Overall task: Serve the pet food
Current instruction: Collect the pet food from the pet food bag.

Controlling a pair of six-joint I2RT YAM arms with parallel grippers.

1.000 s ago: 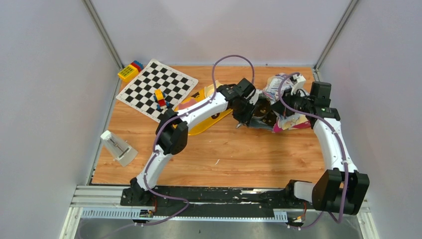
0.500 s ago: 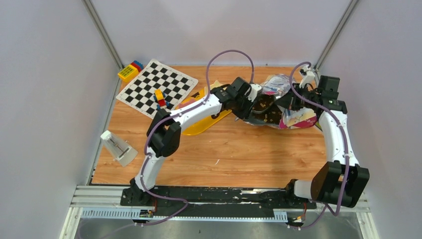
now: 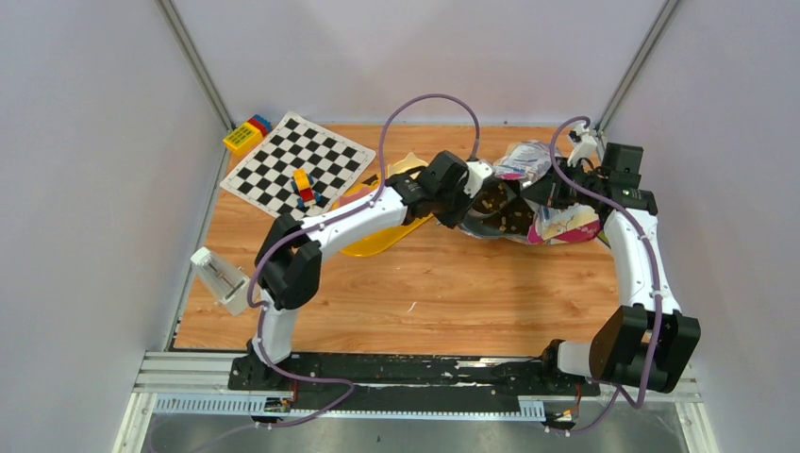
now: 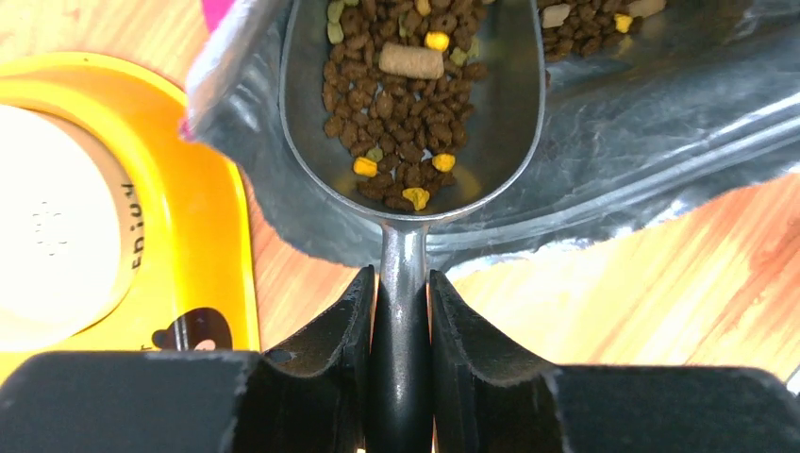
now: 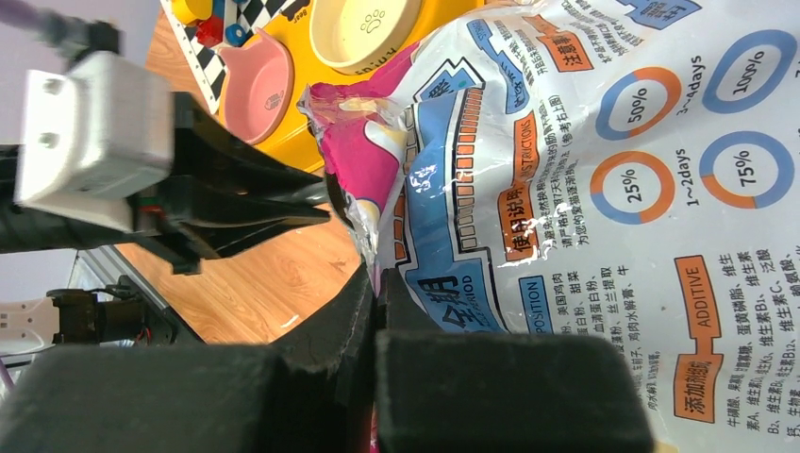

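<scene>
Grey shiny scoop [image 4: 505, 123] of small dark brown kibble pellets [image 4: 396, 104], just ahead of left end effector [image 4: 401, 283] clamping its handle; right end effector [image 5: 377, 283] pinches glossy blue-and-pink bag [image 5: 604, 208] edge.

The left arm [image 3: 363, 212] and right arm [image 3: 634, 255] are both white shells with chunky black joints, a thin purple cable [image 3: 425, 97] looping along each. The left gripper [image 4: 401, 278] has matte black wedge fingers [image 4: 325, 344], with a small white box [image 5: 87, 132] beside it.

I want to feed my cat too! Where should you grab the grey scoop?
Grip the scoop by its thin handle, coming from the tail end, one finger each side, as the left gripper does. The handle is narrow and straight; the wide bowl holds pet food and should stay level.
</scene>
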